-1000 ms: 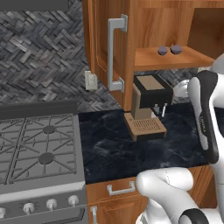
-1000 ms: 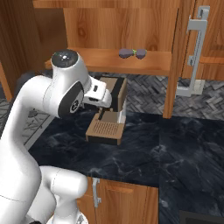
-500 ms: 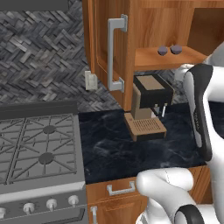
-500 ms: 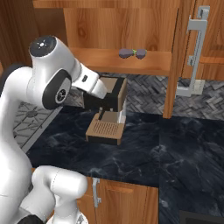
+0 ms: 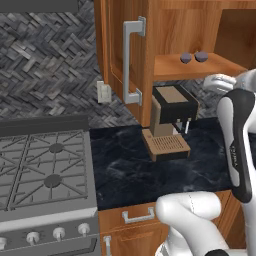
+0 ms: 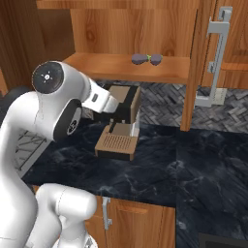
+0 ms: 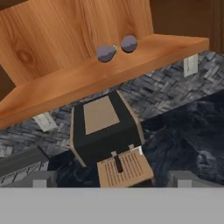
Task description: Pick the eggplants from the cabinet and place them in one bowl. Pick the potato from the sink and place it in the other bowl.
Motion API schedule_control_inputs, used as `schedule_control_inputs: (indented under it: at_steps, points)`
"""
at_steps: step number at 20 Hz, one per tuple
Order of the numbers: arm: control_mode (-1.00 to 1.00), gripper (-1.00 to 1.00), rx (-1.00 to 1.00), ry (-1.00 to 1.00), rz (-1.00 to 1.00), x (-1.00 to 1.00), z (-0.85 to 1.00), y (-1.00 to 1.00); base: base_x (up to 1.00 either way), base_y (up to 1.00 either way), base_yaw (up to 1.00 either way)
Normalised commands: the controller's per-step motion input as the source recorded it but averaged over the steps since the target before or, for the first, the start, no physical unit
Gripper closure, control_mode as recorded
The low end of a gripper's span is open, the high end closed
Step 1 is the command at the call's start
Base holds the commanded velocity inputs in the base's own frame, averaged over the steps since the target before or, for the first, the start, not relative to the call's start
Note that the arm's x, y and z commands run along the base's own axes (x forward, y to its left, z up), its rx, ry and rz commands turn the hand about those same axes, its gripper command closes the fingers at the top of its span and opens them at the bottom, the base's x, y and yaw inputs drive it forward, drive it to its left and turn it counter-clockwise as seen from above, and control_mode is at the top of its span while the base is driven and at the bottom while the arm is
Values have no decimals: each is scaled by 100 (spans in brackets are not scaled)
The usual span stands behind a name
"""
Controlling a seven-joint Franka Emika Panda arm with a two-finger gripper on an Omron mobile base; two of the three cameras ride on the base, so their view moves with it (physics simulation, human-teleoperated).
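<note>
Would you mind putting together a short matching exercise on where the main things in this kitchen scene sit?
Things:
1. eggplants
2. coffee machine
3. stove
4. silver bar handle

Places:
A. on the dark counter, under the shelf
B. on the open cabinet door
C. on the wooden shelf
D. left of the counter

Pairs: 1-C, 2-A, 3-D, 4-B

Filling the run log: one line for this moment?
phase: approaching cabinet | gripper: open, empty | eggplants: both on shelf | below: coffee machine
</note>
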Motion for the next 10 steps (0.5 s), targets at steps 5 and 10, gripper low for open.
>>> schedule_control_inputs:
  at_steps: [5,10]
  points:
    - [-100,-100,-5,3,9,-2,29,0,0,0,0]
    - [-100,-100,-3,5,7,-18,12,0,0,0,0]
